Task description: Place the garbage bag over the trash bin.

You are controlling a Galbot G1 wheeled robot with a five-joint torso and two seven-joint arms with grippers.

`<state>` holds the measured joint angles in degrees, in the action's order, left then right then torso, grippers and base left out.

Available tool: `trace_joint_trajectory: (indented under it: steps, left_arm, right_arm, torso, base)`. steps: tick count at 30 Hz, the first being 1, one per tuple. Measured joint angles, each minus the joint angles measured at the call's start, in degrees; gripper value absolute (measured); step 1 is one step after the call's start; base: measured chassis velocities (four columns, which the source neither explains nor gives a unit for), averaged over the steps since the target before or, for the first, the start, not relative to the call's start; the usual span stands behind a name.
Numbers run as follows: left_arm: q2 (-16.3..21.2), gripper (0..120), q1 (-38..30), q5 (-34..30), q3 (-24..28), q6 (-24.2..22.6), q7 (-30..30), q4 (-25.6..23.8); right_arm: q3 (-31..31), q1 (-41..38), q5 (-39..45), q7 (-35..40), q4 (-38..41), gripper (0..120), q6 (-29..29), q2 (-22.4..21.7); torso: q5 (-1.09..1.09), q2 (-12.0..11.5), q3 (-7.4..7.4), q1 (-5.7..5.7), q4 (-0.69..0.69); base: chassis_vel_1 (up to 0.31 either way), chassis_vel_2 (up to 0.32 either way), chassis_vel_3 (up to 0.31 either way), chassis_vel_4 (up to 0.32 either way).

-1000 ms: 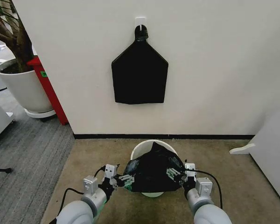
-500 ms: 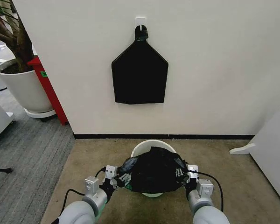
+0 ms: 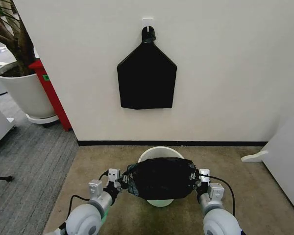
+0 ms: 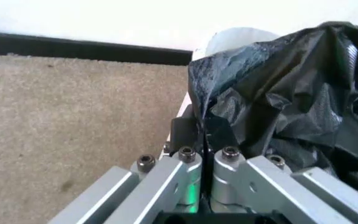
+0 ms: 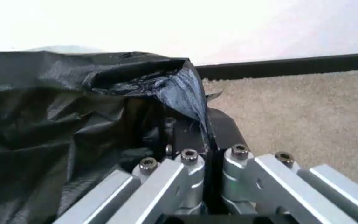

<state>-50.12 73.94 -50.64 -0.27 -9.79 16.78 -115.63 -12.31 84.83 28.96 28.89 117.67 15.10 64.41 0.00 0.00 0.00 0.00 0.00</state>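
I have the garbage bag (image 3: 160, 178) stretched between my two arms, low over the near half of the trash bin (image 3: 159, 152), which stands on the tan carpet (image 3: 245, 191) close to the wall. My left gripper (image 3: 123, 182) is clamped on the bag's left edge; in the left wrist view its fingers (image 4: 195, 135) meet with the black film (image 4: 291, 93) pinched between them. My right gripper (image 3: 194, 179) is closed the same way on the right edge, and the right wrist view shows a fold of plastic (image 5: 179, 88) standing up out of the seam between the pads.

I hold the two edges wide apart so the bag's mouth is drawn flat and broad, wider than the bin itself, since a slack, bunched bag would not pass around the rolled rim. The bag covers the front part of the bin, while the far arc of the white rim shows bare beyond it. I judge the bag is not yet seated: it hangs across the opening rather than wrapping the rim.

On the wall above hangs a flat black bundle (image 3: 146, 74) knotted at a hook (image 3: 147, 23), well apart from my work. A white plant pot (image 3: 22, 90) stands off to my left.
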Motion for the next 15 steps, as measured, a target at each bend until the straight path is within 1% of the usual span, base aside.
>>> trace_joint_trajectory:
  steps: [3, 6, 11, 15]
  left_arm:
    - [-0.2, 0, -0.8, 0.0, 0.5, 0.2, 0.0, 0.5]
    - [-0.7, 0, -2.1, 0.0, 0.9, 0.5, -0.1, 1.8]
    - [-1.3, 0, -1.8, 0.3, 1.0, 1.1, -0.2, 3.1]
    - [-2.7, 0, -1.5, 0.9, 1.0, 1.5, -0.3, 4.7]
  right_arm:
    - [-0.3, 0.1, -0.1, -0.3, -0.4, 0, -0.5, 0.0]
    - [-0.7, -0.3, -0.8, -1.6, -2.4, 0, -1.9, 0.1]
    - [-0.9, -0.6, -1.5, -2.5, -4.7, 0, -3.3, 0.8]
    - [-1.6, -0.5, -1.7, -4.5, -6.6, 0, -5.2, 1.3]
  torso:
    - [0.0, 0.0, 0.0, 0.0, 0.0]
    - [0.0, 0.0, 0.0, 0.0, 0.0]
    - [0.0, 0.0, 0.0, 0.0, 0.0]
    - [0.0, 0.0, 0.0, 0.0, 0.01]
  base:
    - [0.0, 0.0, 0.0, 0.0]
    - [0.0, 0.0, 0.0, 0.0]
    - [0.0, 0.0, 0.0, 0.0]
    - [0.0, 0.0, 0.0, 0.0]
